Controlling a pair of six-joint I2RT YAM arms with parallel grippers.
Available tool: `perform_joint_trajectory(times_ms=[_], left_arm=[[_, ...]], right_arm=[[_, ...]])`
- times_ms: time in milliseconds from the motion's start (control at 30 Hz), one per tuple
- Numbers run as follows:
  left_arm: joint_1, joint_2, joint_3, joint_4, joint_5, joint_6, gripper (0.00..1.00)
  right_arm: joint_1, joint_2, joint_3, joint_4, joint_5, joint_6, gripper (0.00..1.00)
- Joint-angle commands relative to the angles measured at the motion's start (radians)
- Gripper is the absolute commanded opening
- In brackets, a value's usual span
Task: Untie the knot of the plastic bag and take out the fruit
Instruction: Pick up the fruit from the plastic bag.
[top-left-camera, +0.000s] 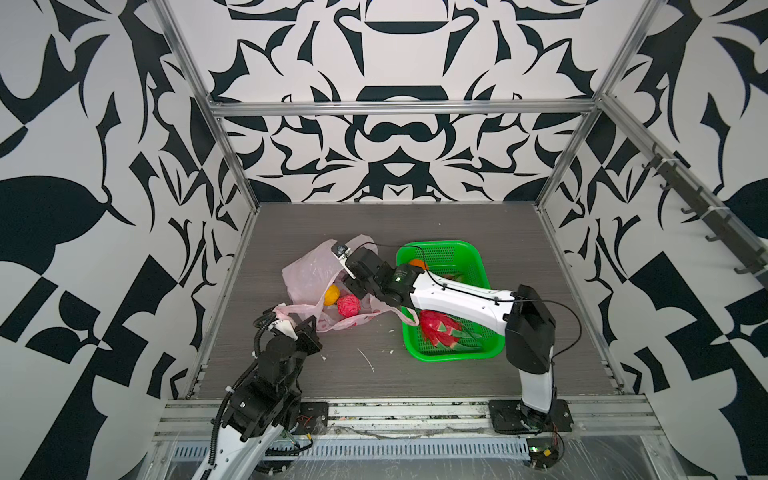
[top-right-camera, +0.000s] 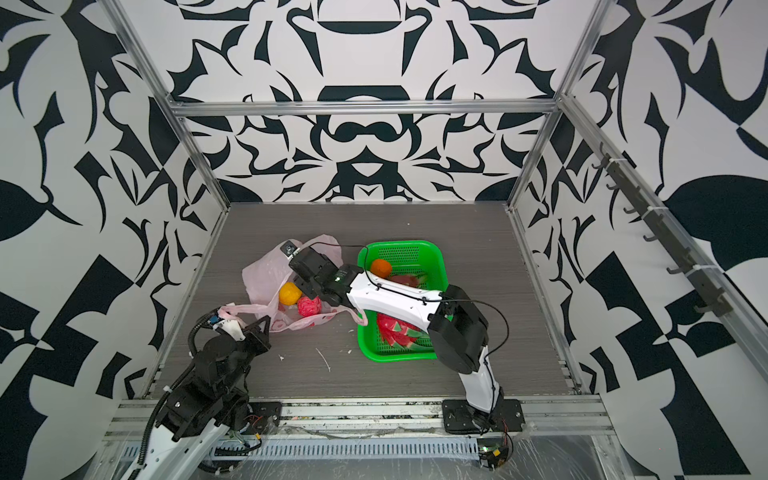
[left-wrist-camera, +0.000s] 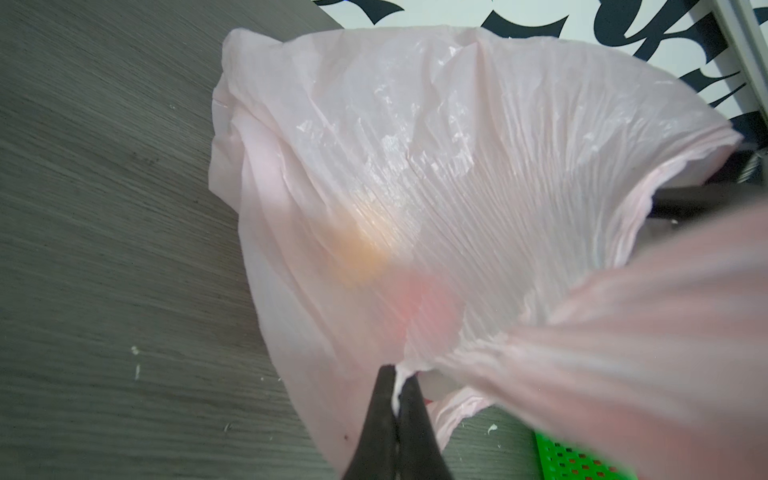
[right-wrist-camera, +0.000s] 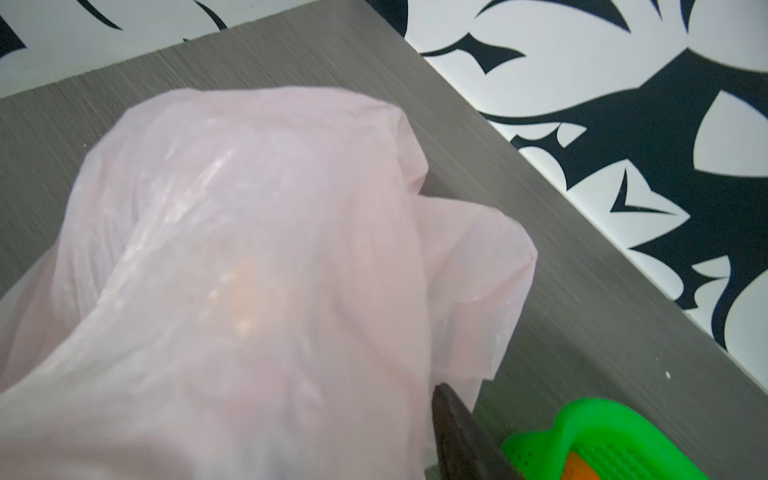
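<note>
The pink plastic bag (top-left-camera: 309, 270) (top-right-camera: 266, 274) lies on the grey table with its mouth open towards me; the knot is out of view. A yellow-orange ball (top-left-camera: 331, 294) and a bumpy red ball (top-left-camera: 348, 306) sit inside the mouth. My left gripper (left-wrist-camera: 398, 374) (top-left-camera: 312, 322) is shut on a thin edge of the bag at its near side. My right gripper (top-left-camera: 353, 286) reaches into the mouth from the right and is open. In the right wrist view only one finger (right-wrist-camera: 457, 428) shows, off to one side. Bag plastic (right-wrist-camera: 249, 187) hides the other.
A green perforated basket (top-left-camera: 440, 244) stands right of the bag, under my right arm. It holds an orange ball (top-left-camera: 417, 262) and a magenta dragon fruit (top-left-camera: 440, 328). White scraps (top-left-camera: 365, 359) lie near the front. Aluminium posts and patterned walls close in the table.
</note>
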Motion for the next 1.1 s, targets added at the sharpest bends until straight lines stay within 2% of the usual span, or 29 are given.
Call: perform_joint_trajectory(times_ms=[0,267,467,733,933,1000,1067], left_arm=[[-0.002,-0.016,0.005,-0.038,0.037,0.000,0.00],[-0.003,-0.014,-0.007,-0.034,0.049,-0.013,0.00],[-0.002,-0.014,-0.007,-0.034,0.055,-0.019,0.00],[-0.001,-0.014,-0.009,-0.047,0.081,-0.027,0.00],[-0.002,-0.015,0.001,-0.064,0.087,-0.018,0.00],[-0.003,-0.015,0.005,-0.065,0.090,-0.015,0.00],[-0.002,-0.015,0.008,-0.067,0.092,-0.012,0.00]], right_arm=[[0.013,-0.134,-0.036,-0.067,0.018,0.137,0.61],[0.051,-0.268,-0.089,-0.214,0.092,0.275,0.63],[0.093,-0.250,-0.071,-0.281,-0.011,0.405,0.59],[0.101,-0.100,-0.085,-0.131,-0.186,0.561,0.59],[0.091,0.028,-0.041,-0.077,-0.197,0.626,0.68],[0.084,0.055,-0.033,-0.057,-0.196,0.650,0.76],[0.083,0.073,-0.021,-0.056,-0.176,0.665,0.79]])
